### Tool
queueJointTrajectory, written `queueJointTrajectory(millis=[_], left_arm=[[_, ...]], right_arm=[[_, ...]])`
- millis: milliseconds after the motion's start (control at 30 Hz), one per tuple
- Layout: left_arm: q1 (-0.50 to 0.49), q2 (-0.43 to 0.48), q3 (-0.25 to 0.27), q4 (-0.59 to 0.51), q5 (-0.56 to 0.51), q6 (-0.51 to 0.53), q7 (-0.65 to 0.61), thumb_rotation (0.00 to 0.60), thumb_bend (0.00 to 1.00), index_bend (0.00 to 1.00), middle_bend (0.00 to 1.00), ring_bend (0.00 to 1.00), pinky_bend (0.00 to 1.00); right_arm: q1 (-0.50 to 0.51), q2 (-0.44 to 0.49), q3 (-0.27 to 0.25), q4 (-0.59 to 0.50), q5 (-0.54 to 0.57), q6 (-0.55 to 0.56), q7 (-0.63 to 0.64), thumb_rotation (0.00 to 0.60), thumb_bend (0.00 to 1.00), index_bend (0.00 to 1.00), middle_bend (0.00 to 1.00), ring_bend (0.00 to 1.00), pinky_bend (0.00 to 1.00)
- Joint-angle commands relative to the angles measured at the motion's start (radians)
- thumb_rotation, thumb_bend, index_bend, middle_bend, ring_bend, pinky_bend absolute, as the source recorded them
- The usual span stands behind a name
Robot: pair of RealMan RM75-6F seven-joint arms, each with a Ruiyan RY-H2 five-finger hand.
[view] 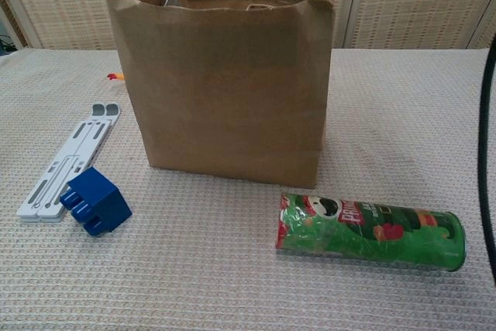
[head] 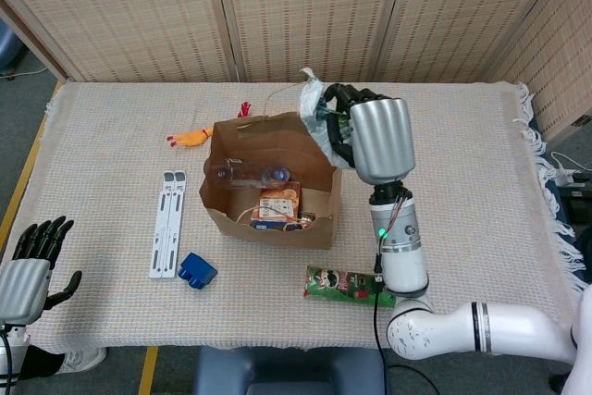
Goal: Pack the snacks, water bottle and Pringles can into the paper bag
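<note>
The right robot hand [head: 356, 131] is up over the far right corner of the paper bag [head: 268, 219], silver shell on the back and black fingers curled tight around a crinkly, shiny snack packet [head: 314, 110] that sticks out on the bag side. The bag itself is plain brown kraft paper, boxy, standing open with a thin string handle at the back rim. Down inside you can see a clear plastic water bottle [head: 248, 173] lying on its side and an orange snack box [head: 278, 206] next to it. The green Pringles can [view: 370, 232] is a glossy cylinder lying flat on the surface, just in front of the bag's right corner, not packed. The surface [head: 111, 136] has a coarse woven cream cloth on it. Left of the bag there's a flat white folding stand [head: 168, 221], a chunky blue plastic block [head: 197, 271], and a yellow rubber chicken [head: 191, 138] further back. The left robot hand [head: 30, 261] sits way off at the near left edge, dark fingers spread, holding nothing.
</note>
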Motion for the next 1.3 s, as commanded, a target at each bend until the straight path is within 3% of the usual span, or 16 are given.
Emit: queueJointTrajectory(millis=[33, 167, 267, 333, 533, 567, 667, 833, 1000, 1133, 1300], left_arm=[[0.0, 0.0, 0.0, 0.001, 0.0, 0.0, -0.003, 0.6, 0.37, 0.02, 0.0, 0.0, 0.0], [0.0, 0.0, 0.001, 0.004, 0.002, 0.0, -0.008, 0.6, 0.37, 0.02, 0.0, 0.0, 0.0], [-0.001, 0.001, 0.001, 0.004, 0.002, -0.001, -0.007, 0.6, 0.37, 0.02, 0.0, 0.0, 0.0], [-0.001, 0.001, 0.001, 0.004, 0.002, -0.001, -0.007, 0.6, 0.37, 0.02, 0.0, 0.0, 0.0], [-0.001, 0.0, 0.0, 0.003, 0.001, -0.002, -0.003, 0.6, 0.37, 0.02, 0.0, 0.0, 0.0], [-0.001, 0.0, 0.0, 0.003, 0.001, -0.002, -0.002, 0.6, 0.37, 0.02, 0.0, 0.0, 0.0], [-0.001, 0.0, 0.0, 0.003, 0.001, -0.001, -0.002, 0.6, 0.37, 0.02, 0.0, 0.0, 0.0], [0.0, 0.0, 0.0, 0.003, 0.0, -0.001, 0.0, 0.6, 0.37, 0.02, 0.0, 0.0, 0.0], [0.0, -0.002, -0.001, 0.001, -0.002, 0.0, 0.006, 0.6, 0.37, 0.02, 0.0, 0.0, 0.0], [0.0, -0.003, -0.002, -0.001, -0.004, 0.0, 0.015, 0.6, 0.37, 0.02, 0.0, 0.0, 0.0], [0.001, -0.005, -0.003, -0.004, -0.005, 0.003, 0.023, 0.6, 0.37, 0.02, 0.0, 0.0, 0.0]], right_arm=[[0.047, -0.073, -0.055, 0.022, -0.01, -0.008, -0.042, 0.6, 0.46, 0.73, 0.57, 0.61, 0.76], [0.071, -0.139, -0.1, 0.076, -0.001, -0.011, -0.061, 0.6, 0.46, 0.72, 0.57, 0.6, 0.75], [0.075, -0.156, -0.124, 0.101, 0.025, -0.027, -0.078, 0.6, 0.46, 0.66, 0.57, 0.55, 0.71], [0.073, -0.156, -0.127, 0.101, 0.057, -0.038, -0.088, 0.6, 0.41, 0.55, 0.53, 0.46, 0.63], [0.069, -0.126, -0.098, 0.047, 0.185, -0.057, -0.123, 0.6, 0.15, 0.05, 0.23, 0.17, 0.35], [0.066, -0.117, -0.092, 0.037, 0.192, -0.056, -0.117, 0.6, 0.13, 0.02, 0.2, 0.14, 0.33], [0.054, -0.087, -0.084, 0.011, 0.203, -0.049, -0.108, 0.6, 0.12, 0.0, 0.16, 0.1, 0.26], [0.006, -0.005, -0.072, -0.048, 0.201, -0.03, -0.068, 0.6, 0.12, 0.0, 0.15, 0.1, 0.25], [-0.105, 0.14, -0.07, -0.131, 0.211, -0.028, 0.032, 0.6, 0.12, 0.0, 0.15, 0.1, 0.25], [-0.224, 0.277, -0.113, -0.18, 0.203, -0.064, 0.141, 0.6, 0.12, 0.0, 0.15, 0.1, 0.24], [-0.355, 0.454, -0.222, -0.193, 0.179, -0.193, 0.262, 0.6, 0.12, 0.0, 0.15, 0.1, 0.22]])
